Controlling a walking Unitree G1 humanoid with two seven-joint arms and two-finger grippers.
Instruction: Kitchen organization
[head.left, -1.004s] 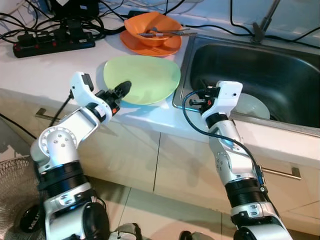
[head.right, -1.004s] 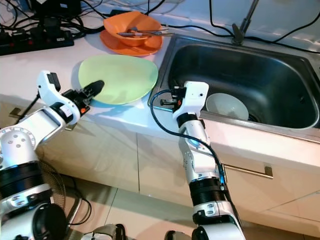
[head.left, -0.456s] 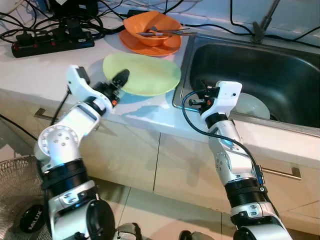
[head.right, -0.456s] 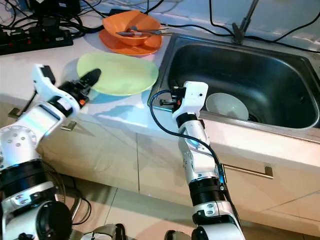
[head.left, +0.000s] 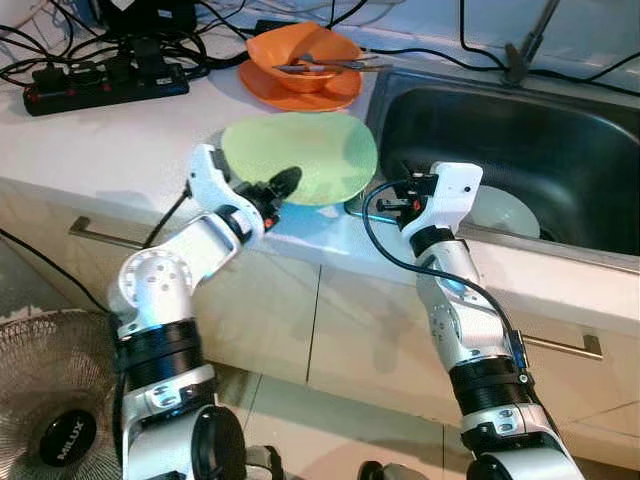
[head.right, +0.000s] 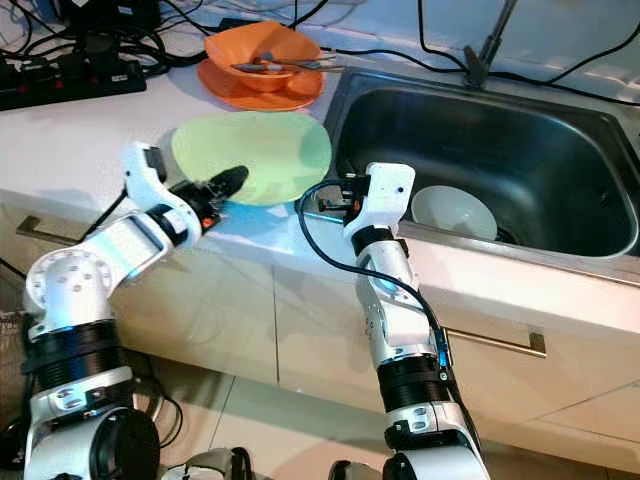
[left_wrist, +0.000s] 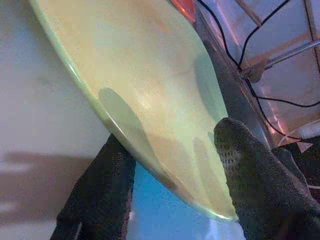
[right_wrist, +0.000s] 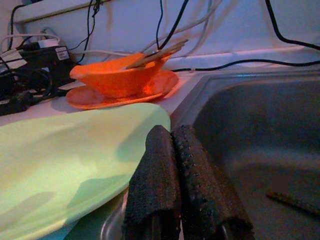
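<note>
A light green plate (head.left: 305, 150) is lifted off the white counter (head.left: 110, 140), tilted, with its right edge close to the sink's rim. My left gripper (head.left: 283, 183) is open around the plate's near rim. In the left wrist view the rim (left_wrist: 125, 135) runs between the two black fingers (left_wrist: 107, 175). At the sink's front left corner rests my right gripper (head.left: 392, 203), shut with nothing in it, just right of the plate. Its fingertips (right_wrist: 172, 140) are pressed together. An orange bowl (head.left: 305, 52) holding utensils stands on an orange plate at the back of the counter.
The steel sink (head.left: 560, 130) lies to the right, with a white bowl (head.right: 452, 212) on its floor. A power strip (head.left: 105, 85) and tangled cables sit at the back left. A fan (head.left: 45, 420) stands on the floor by the cabinet fronts.
My left gripper has moved the green plate a little to the right, closer to the sink. The right arm has not moved.
</note>
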